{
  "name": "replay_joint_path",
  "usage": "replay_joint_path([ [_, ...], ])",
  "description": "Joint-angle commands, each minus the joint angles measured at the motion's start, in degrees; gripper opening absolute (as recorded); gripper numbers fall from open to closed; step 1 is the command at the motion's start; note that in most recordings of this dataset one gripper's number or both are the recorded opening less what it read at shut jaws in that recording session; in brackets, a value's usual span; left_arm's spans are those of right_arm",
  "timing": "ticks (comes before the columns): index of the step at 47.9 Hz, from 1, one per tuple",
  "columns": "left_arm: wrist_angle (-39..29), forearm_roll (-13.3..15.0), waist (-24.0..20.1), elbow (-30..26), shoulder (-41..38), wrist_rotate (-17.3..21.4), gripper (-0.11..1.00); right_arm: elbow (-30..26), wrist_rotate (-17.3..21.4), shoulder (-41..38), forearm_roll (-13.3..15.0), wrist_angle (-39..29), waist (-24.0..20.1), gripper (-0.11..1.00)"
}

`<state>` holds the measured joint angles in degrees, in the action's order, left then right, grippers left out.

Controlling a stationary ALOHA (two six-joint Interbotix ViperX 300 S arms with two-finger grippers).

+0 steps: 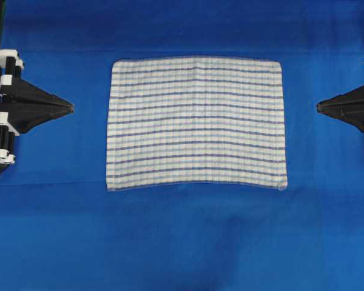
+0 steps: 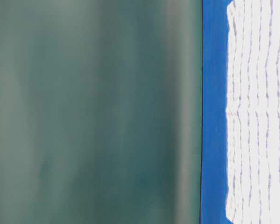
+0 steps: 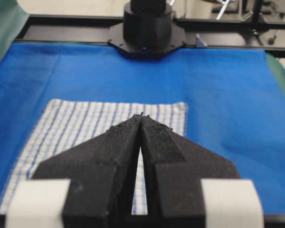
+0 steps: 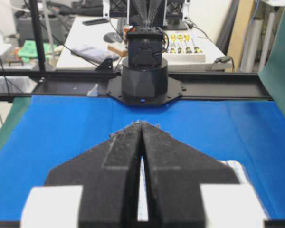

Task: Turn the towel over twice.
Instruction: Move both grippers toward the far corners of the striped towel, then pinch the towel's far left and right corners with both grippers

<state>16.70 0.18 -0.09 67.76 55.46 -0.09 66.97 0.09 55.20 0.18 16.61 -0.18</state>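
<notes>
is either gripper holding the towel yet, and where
No. The left gripper and right gripper are both shut on nothing, clear of the flat towel.

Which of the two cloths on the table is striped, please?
The towel, white with thin blue stripes, lying flat atop the plain blue sheet that covers the table.

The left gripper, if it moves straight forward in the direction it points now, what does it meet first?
Probably the right gripper: the shut left gripper points at it from across the table. It is held high and level, so it would pass above the towel.
</notes>
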Motion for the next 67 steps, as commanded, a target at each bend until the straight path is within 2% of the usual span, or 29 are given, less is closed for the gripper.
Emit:
replay_joint_path([
  [1, 0.35, 0.62, -0.44, -1.23, -0.62, 1.05, 0.00, -1.05, -0.79, -0.53, 0.00, 0.35, 0.88, 0.00],
  [12, 0.70, 0.62, -2.90, -1.32, -1.58, 4.48, 0.00, -1.93, -0.44, -1.67, 0.00, -3.78, 6.94, 0.00],
  [24, 0.79, 0.79, -11.25, -0.79, -5.98, 5.10, 0.00, -1.32, 0.18, -5.89, -0.09, -5.98, 17.40, 0.00],
  [32, 1.14, 0.79, -15.21, -0.79, -11.51, 5.27, 0.02, -1.05, 0.18, -10.02, -0.26, -6.15, 22.59, 0.01],
  [34, 1.32, 0.79, -16.08, -0.70, -12.74, 5.45, 0.08, -0.97, 0.18, -11.34, -0.26, -6.15, 23.55, 0.01],
  [37, 1.93, 0.79, -17.67, -0.53, -15.03, 5.45, 0.22, -1.05, 0.18, -13.71, -0.26, -6.24, 24.79, 0.04],
  [45, 6.06, 0.88, -22.32, 0.35, -22.06, 5.45, 0.73, -1.23, 0.09, -21.97, -0.26, -5.80, 28.30, 0.53],
  [47, 7.21, 0.88, -23.12, 0.53, -24.08, 5.45, 0.83, -1.41, 0.09, -24.87, -0.26, -5.71, 29.27, 0.61],
  [48, 7.73, 0.88, -23.47, 0.53, -25.22, 5.54, 0.86, -1.49, 0.09, -25.93, -0.26, -5.63, 29.71, 0.62],
  [50, 8.79, 0.88, -24.08, 0.62, -27.42, 5.63, 0.89, -1.67, 0.09, -28.21, -0.26, -5.36, 30.23, 0.59],
  [54, 11.16, 0.88, -25.58, 0.26, -32.61, 5.71, 0.87, -2.11, 0.09, -32.52, -0.26, -4.22, 31.11, 0.56],
  [67, 18.54, 0.88, -29.71, -1.49, -47.11, 5.71, 0.87, -4.04, 0.09, -44.47, -0.09, 1.32, 32.87, 0.57],
])
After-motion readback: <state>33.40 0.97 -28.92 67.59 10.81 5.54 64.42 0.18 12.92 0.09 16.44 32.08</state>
